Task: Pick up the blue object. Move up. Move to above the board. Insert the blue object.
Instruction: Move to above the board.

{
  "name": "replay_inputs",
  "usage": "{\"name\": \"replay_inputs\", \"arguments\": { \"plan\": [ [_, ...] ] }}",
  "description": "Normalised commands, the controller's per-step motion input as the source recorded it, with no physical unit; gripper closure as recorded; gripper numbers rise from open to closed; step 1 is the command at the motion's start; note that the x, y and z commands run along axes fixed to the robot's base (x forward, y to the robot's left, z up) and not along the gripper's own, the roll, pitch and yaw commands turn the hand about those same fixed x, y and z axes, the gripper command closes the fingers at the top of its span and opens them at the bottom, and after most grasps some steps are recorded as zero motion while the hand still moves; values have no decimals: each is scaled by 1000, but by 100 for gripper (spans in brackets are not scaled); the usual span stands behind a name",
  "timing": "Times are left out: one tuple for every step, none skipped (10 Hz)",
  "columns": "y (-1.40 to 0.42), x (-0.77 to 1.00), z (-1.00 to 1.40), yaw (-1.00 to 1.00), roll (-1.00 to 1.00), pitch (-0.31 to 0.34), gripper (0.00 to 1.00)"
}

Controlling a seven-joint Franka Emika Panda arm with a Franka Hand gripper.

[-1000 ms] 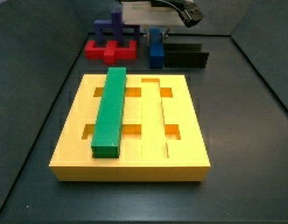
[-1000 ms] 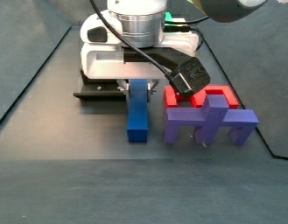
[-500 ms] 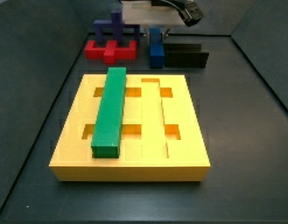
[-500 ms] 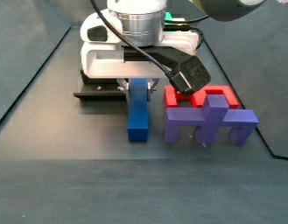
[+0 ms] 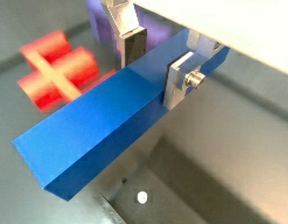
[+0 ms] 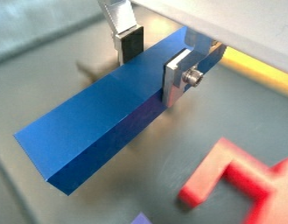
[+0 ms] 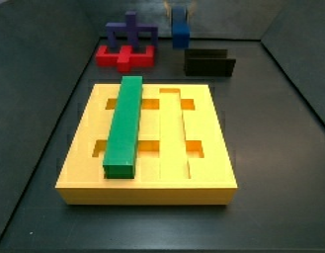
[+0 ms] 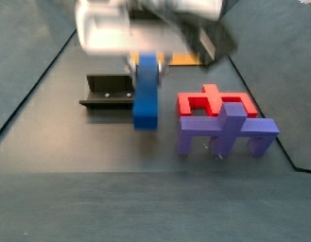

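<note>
The blue object [image 7: 180, 28] is a long dark-blue bar, now hanging in the air beside the black fixture [image 7: 209, 63]. It also shows in a side view [image 8: 145, 90], under the blurred gripper [image 8: 143, 33]. In both wrist views the gripper [image 5: 156, 59] [image 6: 156, 54] is shut on the bar near its middle, a silver finger [image 5: 181, 74] pressed on each long side. The yellow board [image 7: 211, 128] lies nearer the front, with a green bar [image 7: 123, 124] lying in one groove. In that side view the gripper itself is at the top.
A purple cross-shaped piece [image 7: 130, 30] stands next to a red piece [image 7: 125, 55] beside the fixture; both show in a side view [image 8: 229, 132] [image 8: 212, 101]. The fixture [image 8: 107, 93] stands on the dark floor. Dark walls bound the floor on both sides.
The gripper has risen with the blue bar, lifting it off the floor; the arm is blurred from moving. The board, green bar and purple piece have not moved.
</note>
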Motion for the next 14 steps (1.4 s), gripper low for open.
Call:
{"name": "replay_inputs", "arguments": {
  "plan": [
    [-3, -23, 1400, 3, 38, 23, 100],
    [-5, 0, 1400, 5, 42, 13, 100],
    [2, 14, 1400, 4, 10, 48, 100],
    [4, 14, 1400, 4, 1, 62, 100],
    [6, 18, 845, 5, 11, 77, 100],
    [7, 28, 560, 4, 8, 77, 100],
    [8, 52, 245, -1, 3, 71, 100],
    [6, 32, 188, 0, 3, 76, 100],
    [-1400, -239, 178, -94, 223, 354, 100],
    [-1400, -238, 167, -71, 234, 307, 100],
    [-1400, -245, 168, -31, 245, 189, 100],
    [-1400, -248, 163, -15, 125, 92, 100],
    [-1400, -246, 166, 0, 61, 50, 100],
    [-1400, -250, 174, 5, 42, 8, 100]
  ]
}}
